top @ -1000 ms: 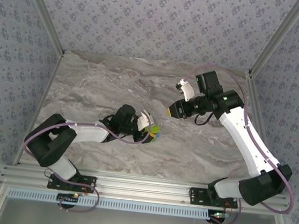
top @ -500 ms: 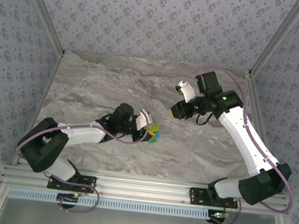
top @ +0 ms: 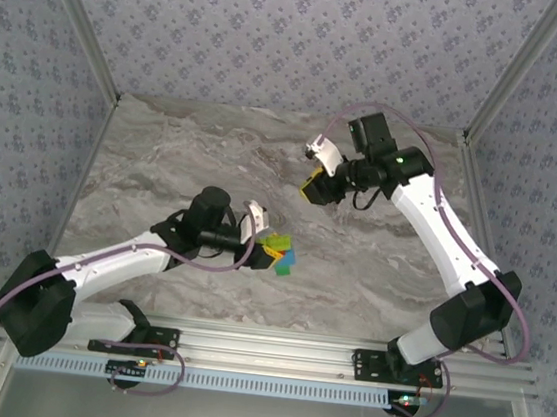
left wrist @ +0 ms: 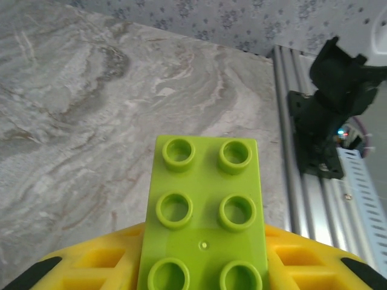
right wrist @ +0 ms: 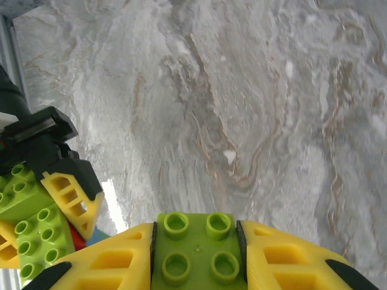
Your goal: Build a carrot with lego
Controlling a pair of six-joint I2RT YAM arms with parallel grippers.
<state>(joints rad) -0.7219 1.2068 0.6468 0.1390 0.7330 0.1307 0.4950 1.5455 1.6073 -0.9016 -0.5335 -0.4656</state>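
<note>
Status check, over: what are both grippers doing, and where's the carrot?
Left gripper shut on carrot. Right gripper shut on lime brick. Brick and carrot apart, nothing between them.

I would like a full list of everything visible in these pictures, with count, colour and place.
brick stack: one, lime-green, red and blue, in the left hand near the table's middle
single brick: one, lime-green, in the right hand, farther back
table: one, grey marbled, beneath both hands
rail: one, silver, at the near edge
walls: three, grey-blue patterned, around the table
left hand: one, yellow pads, shut on the brick stack
right hand: one, yellow pads, shut on the single brick
</note>
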